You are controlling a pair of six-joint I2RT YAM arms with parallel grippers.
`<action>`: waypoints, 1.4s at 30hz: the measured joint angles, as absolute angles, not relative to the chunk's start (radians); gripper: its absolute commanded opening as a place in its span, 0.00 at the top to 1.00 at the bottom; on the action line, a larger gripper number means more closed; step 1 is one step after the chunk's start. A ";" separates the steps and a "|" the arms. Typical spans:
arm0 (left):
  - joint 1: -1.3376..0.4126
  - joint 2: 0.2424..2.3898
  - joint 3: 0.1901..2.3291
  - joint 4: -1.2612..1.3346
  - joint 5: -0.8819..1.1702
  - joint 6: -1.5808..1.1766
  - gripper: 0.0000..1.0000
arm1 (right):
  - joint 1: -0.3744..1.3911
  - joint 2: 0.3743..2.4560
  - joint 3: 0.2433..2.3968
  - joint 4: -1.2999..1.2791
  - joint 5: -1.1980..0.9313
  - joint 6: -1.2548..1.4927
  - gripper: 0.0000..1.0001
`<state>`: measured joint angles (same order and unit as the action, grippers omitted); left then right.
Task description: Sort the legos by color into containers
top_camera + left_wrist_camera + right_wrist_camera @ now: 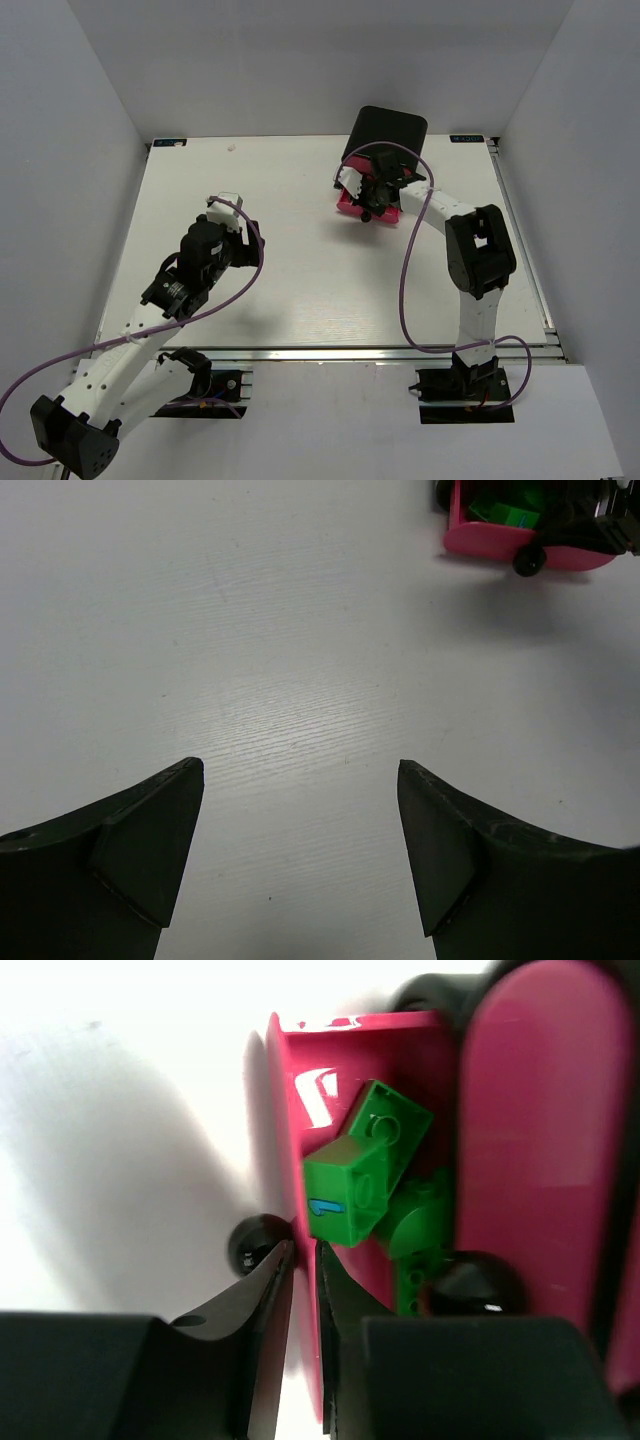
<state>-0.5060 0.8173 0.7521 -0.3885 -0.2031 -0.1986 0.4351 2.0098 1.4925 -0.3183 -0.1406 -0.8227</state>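
The black cabinet [390, 128] stands at the back of the table, right of centre, with a pink drawer [350, 208] pulled out. My right gripper [303, 1255] is shut on that drawer's front wall [285, 1110], right beside its black knob [252, 1245]. Inside the drawer lie a green cube [345, 1195] and green flat bricks [395, 1128]. The drawer [480, 542] and its green bricks [500, 510] also show at the top right of the left wrist view. My left gripper [300, 810] is open and empty above bare table, at mid-left in the top view [238, 222]. No red or lime brick shows.
A second pink drawer front [530, 1160] with its own black knob [475, 1280] sits shut next to the open one. White walls ring the table. Purple cables loop beside both arms.
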 measured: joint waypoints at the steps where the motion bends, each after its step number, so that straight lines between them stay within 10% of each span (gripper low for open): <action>1: -0.506 0.817 0.752 -0.389 -0.203 -0.199 0.12 | 0.435 2.010 1.493 -0.334 -0.151 -0.823 0.79; 15: -0.506 0.816 0.752 -0.389 -0.203 -0.199 0.12 | 0.439 1.961 1.490 -0.374 -0.220 -0.723 0.61; 29: -0.506 0.814 0.752 -0.388 -0.203 -0.199 0.12 | 0.439 1.946 1.541 -0.320 -0.149 -0.667 0.86; 42: -0.506 0.811 0.752 -0.388 -0.204 -0.199 0.12 | 0.439 2.076 1.614 -0.445 -0.152 -0.691 0.87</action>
